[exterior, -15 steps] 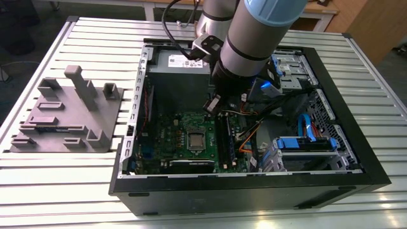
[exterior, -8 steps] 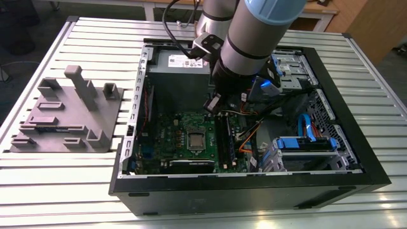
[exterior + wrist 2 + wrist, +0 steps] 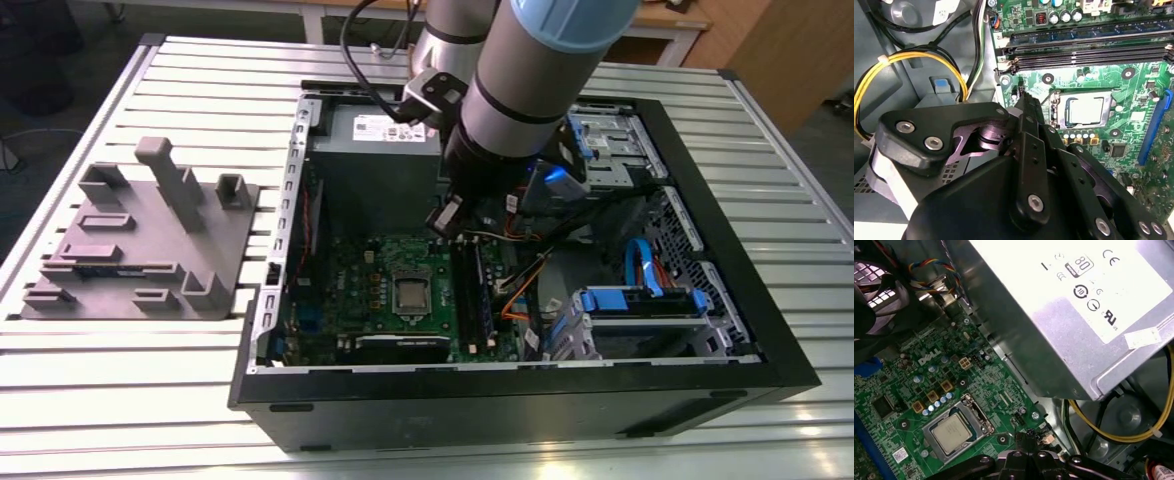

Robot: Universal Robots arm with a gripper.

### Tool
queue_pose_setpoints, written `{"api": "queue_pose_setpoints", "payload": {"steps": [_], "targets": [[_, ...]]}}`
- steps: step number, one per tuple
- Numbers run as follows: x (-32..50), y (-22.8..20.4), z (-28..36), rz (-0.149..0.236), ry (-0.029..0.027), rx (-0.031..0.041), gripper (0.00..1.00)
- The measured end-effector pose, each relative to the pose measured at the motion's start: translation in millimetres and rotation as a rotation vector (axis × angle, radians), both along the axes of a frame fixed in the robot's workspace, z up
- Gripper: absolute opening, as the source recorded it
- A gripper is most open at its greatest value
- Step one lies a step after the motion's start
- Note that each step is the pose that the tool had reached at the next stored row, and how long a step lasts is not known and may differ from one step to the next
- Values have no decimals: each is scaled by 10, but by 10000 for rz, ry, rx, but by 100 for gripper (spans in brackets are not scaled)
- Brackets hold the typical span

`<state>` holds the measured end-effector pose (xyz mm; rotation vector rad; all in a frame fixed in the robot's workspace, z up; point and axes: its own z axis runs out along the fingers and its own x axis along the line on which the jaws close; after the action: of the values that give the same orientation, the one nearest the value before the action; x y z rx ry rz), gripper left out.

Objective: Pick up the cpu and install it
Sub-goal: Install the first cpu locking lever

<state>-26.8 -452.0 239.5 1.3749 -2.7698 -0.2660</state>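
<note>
Likely a robotics lab, slatted aluminium table (image 3: pixel 120 400), opened computer case (image 3: pixel 534 400)

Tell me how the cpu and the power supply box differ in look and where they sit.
The cpu is a small flat square with a dull silvery top; the power supply box is a large grey metal block bearing printed labels. The cpu lies flat in its socket on the green motherboard; the power supply box stands beside the board, rising well above it. Both have bare metal faces, and neither is touched by the gripper.

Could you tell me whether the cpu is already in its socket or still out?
In: the cpu lies flat inside the socket frame on the motherboard.
</note>
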Motion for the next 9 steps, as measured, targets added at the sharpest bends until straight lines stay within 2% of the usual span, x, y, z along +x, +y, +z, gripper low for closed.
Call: {"api": "queue_pose_setpoints", "payload": {"steps": [2, 6, 9], "targets": [[-2, 1, -5, 181, -1, 1, 10], [-2, 0, -10, 786, -1, 2, 10], [3, 0, -10, 909, 0, 3, 10]]}}
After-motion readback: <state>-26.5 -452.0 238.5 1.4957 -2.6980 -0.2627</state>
